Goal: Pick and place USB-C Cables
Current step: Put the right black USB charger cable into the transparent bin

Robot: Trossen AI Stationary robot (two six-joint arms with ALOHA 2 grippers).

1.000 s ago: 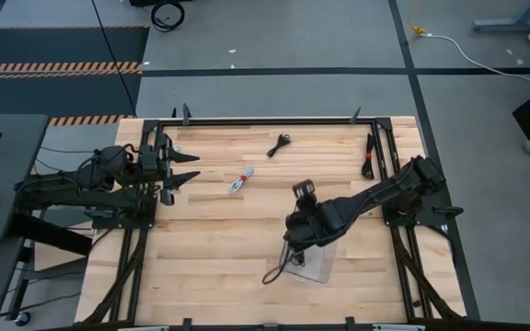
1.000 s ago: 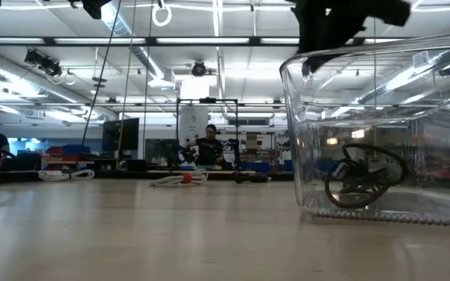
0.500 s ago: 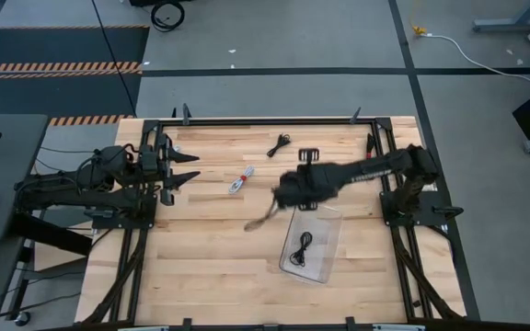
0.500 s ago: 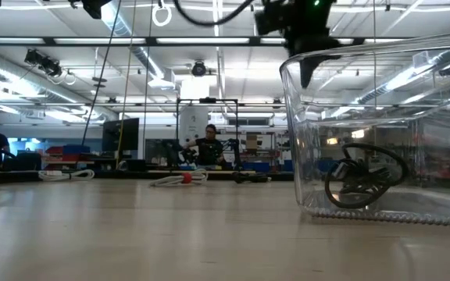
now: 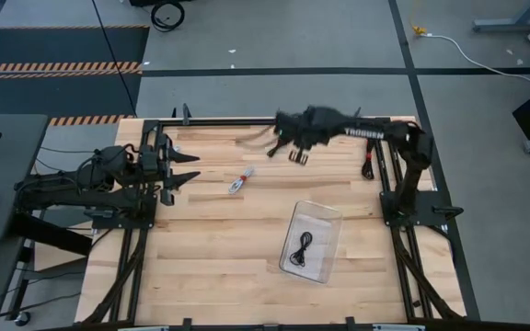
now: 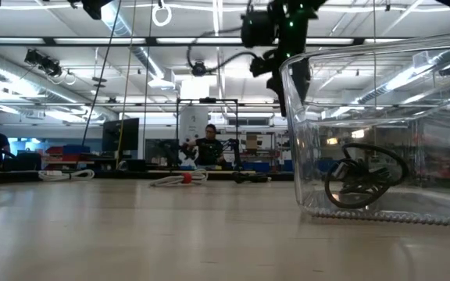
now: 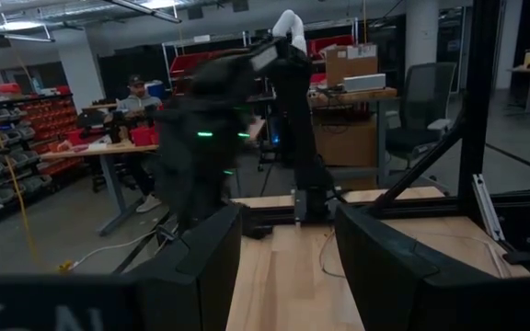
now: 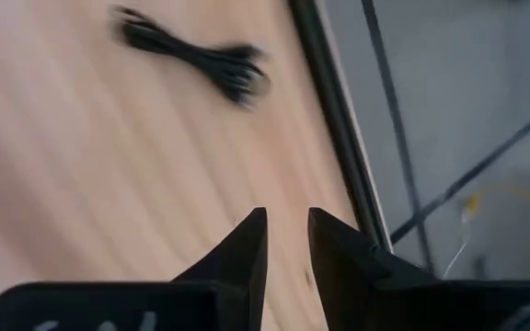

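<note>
Over the table's far edge, my right gripper [image 5: 285, 136] [image 8: 286, 216] hangs in the air with a narrow gap between its fingers. It touches nothing. A black USB-C cable bundle [image 8: 201, 55] lies on the wood ahead of it, beside the table's dark frame rail. Another black cable [image 5: 301, 249] [image 6: 363, 176] lies coiled on the floor of the clear bin [image 5: 312, 241]. A white cable with red [image 5: 240, 180] [image 6: 180, 179] rests flat mid-table. A third black cable [image 5: 368, 156] lies near the far right corner. My left gripper [image 5: 190, 169] waits open at the table's left side.
The clear bin's tall wall [image 6: 381, 133] fills the right of the low view. Dark frame rails [image 5: 265, 120] run along the table's edges. Bare wood [image 5: 219, 248] lies left of the bin. People sit at benches [image 6: 208, 147] in the room beyond.
My right arm has swung quickly from above the clear bin toward the far edge, and now reaches over the far rail near the black cable there. The cable in the bin has stayed still.
</note>
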